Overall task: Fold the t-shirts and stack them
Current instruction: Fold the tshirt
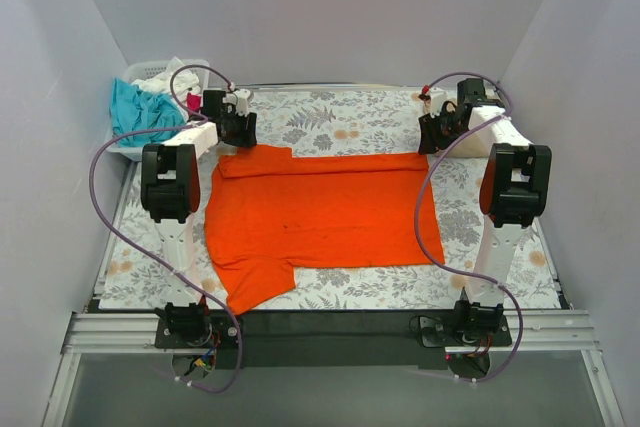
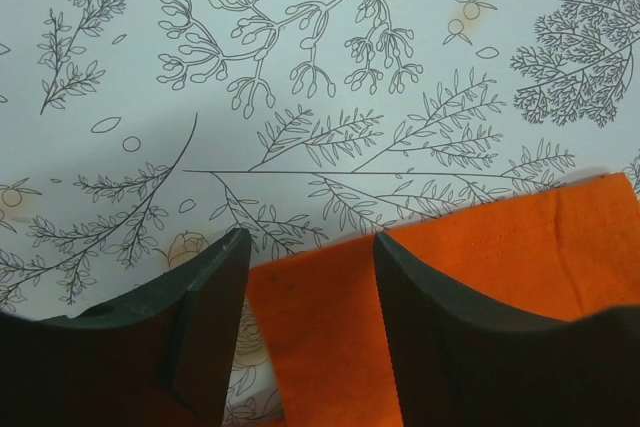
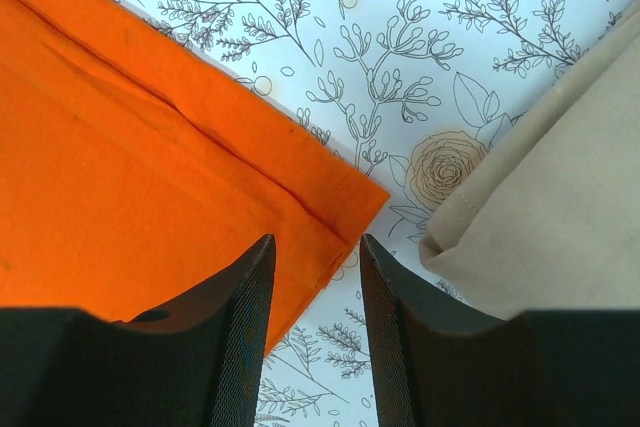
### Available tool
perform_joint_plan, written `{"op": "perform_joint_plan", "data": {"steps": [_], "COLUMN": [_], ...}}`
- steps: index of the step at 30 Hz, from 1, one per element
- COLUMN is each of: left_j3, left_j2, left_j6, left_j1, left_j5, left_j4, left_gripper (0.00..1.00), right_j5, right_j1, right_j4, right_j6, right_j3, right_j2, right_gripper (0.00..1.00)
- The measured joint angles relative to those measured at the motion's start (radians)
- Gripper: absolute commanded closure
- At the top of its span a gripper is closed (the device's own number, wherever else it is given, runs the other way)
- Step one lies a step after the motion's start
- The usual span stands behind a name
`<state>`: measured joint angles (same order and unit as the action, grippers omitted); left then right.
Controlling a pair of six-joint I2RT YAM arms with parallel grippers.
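A bright orange t-shirt [image 1: 320,212] lies spread flat on the flowered table, its far edge folded over in a narrow strip. My left gripper [image 1: 236,127] is open above the shirt's far left sleeve; in the left wrist view the orange sleeve [image 2: 320,337] lies between the open fingers [image 2: 215,317]. My right gripper [image 1: 440,132] is open above the far right corner; the folded orange corner [image 3: 330,197] lies between its fingers [image 3: 245,327]. A folded tan t-shirt [image 3: 560,207] lies just right of it, also showing in the top view [image 1: 478,132].
A white slatted basket [image 1: 135,147] at the far left holds teal [image 1: 135,107], white and pink-red shirts. The flowered tablecloth [image 1: 330,117] covers the table. Grey walls close in the left, back and right sides.
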<state>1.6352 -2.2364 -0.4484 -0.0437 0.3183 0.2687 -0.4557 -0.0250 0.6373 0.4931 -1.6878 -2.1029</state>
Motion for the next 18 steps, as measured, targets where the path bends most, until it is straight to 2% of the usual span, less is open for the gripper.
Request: {"op": "perform_joint_plan", "data": {"steps": [4, 6, 10, 13, 16, 18], "left_j3": [-0.005, -0.006, -0.006, -0.007, -0.013, -0.025], "left_j2": [0.000, 0.000, 0.004, 0.009, 0.013, 0.021], "left_j6": [0.006, 0.013, 0.027, 0.034, 0.040, 0.043], "left_j1": [-0.011, -0.012, -0.012, -0.013, -0.017, -0.017], "left_j5": [-0.005, -0.006, -0.005, -0.004, -0.006, -0.009], "left_j4": [-0.004, -0.006, 0.006, 0.025, 0.027, 0.026], "left_gripper": [0.64, 0.65, 0.52, 0.50, 0.53, 0.61], "right_j5": [0.002, 0.004, 0.008, 0.008, 0.008, 0.008], "right_j1": [0.000, 0.000, 0.000, 0.000, 0.000, 0.000], "right_j4": [0.004, 0.010, 0.016, 0.019, 0.019, 0.019], "right_j6": [0.000, 0.000, 0.002, 0.004, 0.004, 0.004], "right_j3": [-0.002, -0.005, -0.006, -0.006, -0.006, -0.007], "right_j2": [0.000, 0.000, 0.000, 0.000, 0.000, 0.000], "right_gripper": [0.60, 0.60, 0.60, 0.60, 0.60, 0.60]}}
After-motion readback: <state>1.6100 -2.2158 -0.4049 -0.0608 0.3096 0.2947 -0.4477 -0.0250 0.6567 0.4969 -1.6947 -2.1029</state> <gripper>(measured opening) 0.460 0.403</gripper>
